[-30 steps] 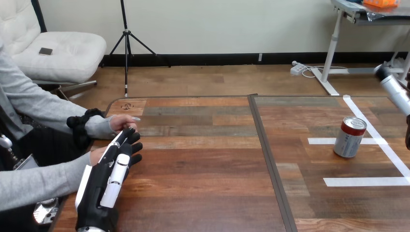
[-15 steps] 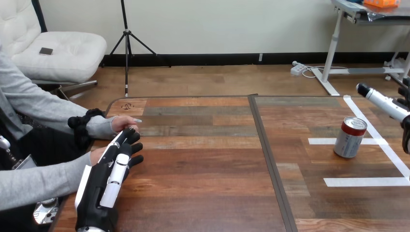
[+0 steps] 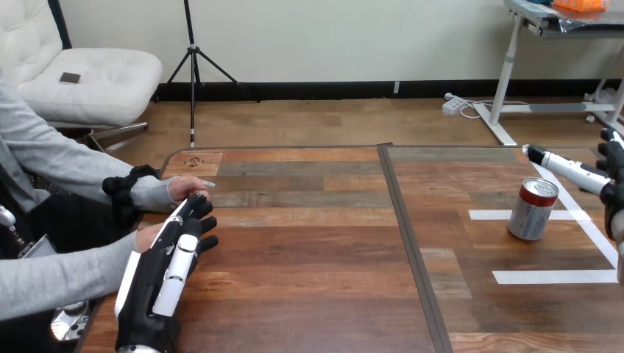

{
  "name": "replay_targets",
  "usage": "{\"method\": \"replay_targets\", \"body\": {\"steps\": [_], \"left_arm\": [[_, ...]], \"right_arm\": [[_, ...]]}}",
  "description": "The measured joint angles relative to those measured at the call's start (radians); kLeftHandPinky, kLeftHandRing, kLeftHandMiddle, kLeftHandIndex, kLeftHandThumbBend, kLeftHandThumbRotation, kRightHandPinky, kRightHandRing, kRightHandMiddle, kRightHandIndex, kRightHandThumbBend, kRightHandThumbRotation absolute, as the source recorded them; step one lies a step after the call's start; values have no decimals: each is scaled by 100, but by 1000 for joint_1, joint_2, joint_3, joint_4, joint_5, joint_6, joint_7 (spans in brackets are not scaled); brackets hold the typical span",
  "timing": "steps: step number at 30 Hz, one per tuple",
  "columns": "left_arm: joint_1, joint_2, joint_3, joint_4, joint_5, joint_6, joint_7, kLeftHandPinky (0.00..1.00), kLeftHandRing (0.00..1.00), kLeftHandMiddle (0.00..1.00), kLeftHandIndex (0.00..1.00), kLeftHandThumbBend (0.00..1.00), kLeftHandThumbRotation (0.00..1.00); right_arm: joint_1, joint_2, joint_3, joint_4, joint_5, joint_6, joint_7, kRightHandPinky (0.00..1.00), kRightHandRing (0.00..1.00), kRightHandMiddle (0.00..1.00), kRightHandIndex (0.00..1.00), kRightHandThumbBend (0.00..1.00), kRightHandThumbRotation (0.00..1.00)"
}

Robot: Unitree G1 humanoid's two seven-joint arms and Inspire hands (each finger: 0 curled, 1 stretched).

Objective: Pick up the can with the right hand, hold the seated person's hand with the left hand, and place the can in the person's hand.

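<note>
At the right edge of the table point(image 3: 316, 294), the right hand point(image 3: 609, 193) hung just beyond the upright can point(image 3: 533, 208), apart from it, fingers spread wide and holding nothing. Near left, the left hand point(image 3: 171, 257) lay with fingers stretched over the person's hand point(image 3: 149, 236), not visibly curled round it. The pick-up seemed the step in hand; next, the right hand would need to close round the can's side.

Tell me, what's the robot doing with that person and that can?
The robot's left hand lies, fingers fairly straight, over the person's nearer hand at the left edge of the wooden table. The red-and-silver can stands upright on the table's right side, among white tape lines. The right hand is open beside the can, not touching it. Nothing is picked up yet.
</note>
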Motion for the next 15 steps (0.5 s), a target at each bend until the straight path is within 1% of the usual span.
{"method": "replay_targets", "body": {"steps": [1, 2, 4, 8, 12, 15], "left_arm": [[0, 0, 0, 0, 0, 0, 0, 82, 87, 89, 89, 53, 84], [0, 0, 0, 0, 0, 0, 1, 82, 87, 89, 88, 54, 84], [0, 0, 0, 0, 0, 0, 1, 82, 87, 89, 88, 53, 84], [0, 0, 1, 0, -1, 0, -1, 82, 87, 88, 88, 55, 84], [0, 0, 0, 0, 0, 0, -1, 82, 87, 88, 88, 57, 84], [0, 0, 0, 0, 0, 0, 1, 82, 86, 88, 87, 59, 84]], "right_arm": [[0, 1, 0, 0, 0, 1, 0, 86, 99, 100, 100, 100, 30], [0, 8, 0, 5, 1, 15, 0, 83, 99, 100, 100, 100, 29], [0, 9, 1, 6, 0, 15, 0, 83, 99, 100, 100, 100, 27], [0, 12, 3, 7, -1, 15, 4, 89, 100, 100, 100, 100, 28], [0, 16, 11, 9, -5, 16, 12, 91, 100, 100, 100, 100, 29], [0, 22, 16, 9, -8, 22, 15, 84, 97, 99, 100, 100, 31]]}}
